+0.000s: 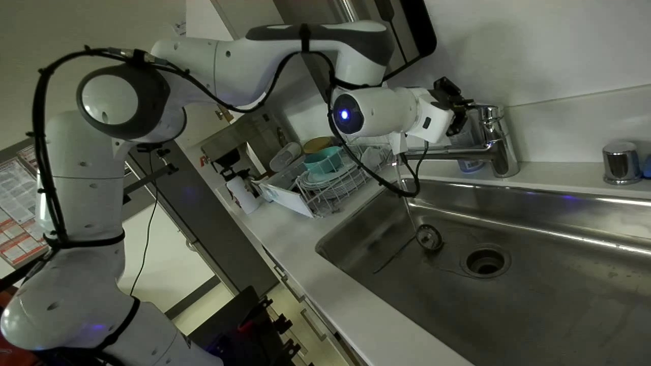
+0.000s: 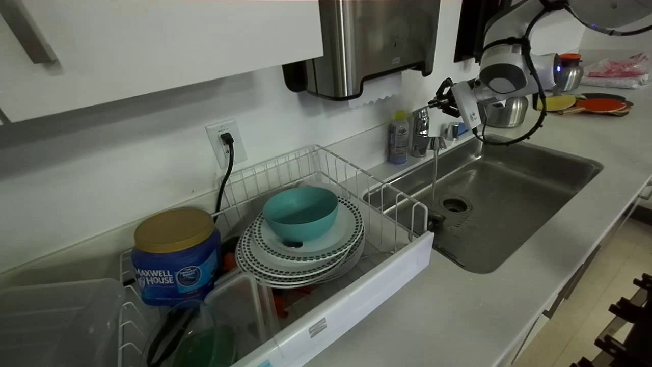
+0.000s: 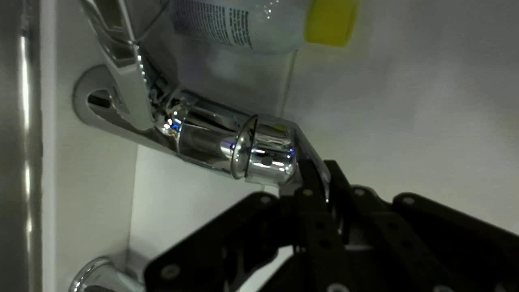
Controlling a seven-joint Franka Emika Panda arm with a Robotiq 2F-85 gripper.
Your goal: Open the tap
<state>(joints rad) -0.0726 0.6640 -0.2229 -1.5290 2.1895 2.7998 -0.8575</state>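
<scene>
The chrome tap (image 1: 501, 147) rises from the counter behind the sink, its long spout pointing over the basin. A thin stream of water (image 1: 403, 188) falls from the spout end, visible in both exterior views. In the wrist view the tap's thick body runs diagonally, and its flat lever handle (image 3: 310, 148) sticks out at the top end. My gripper (image 3: 323, 174) is shut on that lever, one dark finger on each side of it. An exterior view has the gripper (image 2: 432, 103) at the top of the tap; the fingers cover part of the lever.
A bottle with a yellow cap (image 3: 330, 22) stands close beside the tap. The small round metal fitting (image 1: 621, 162) is on the counter farther along. A steel sink (image 1: 549, 305) lies below, with a strainer (image 1: 428, 237) in it. A dish rack (image 2: 372, 285) holds plates and a teal bowl.
</scene>
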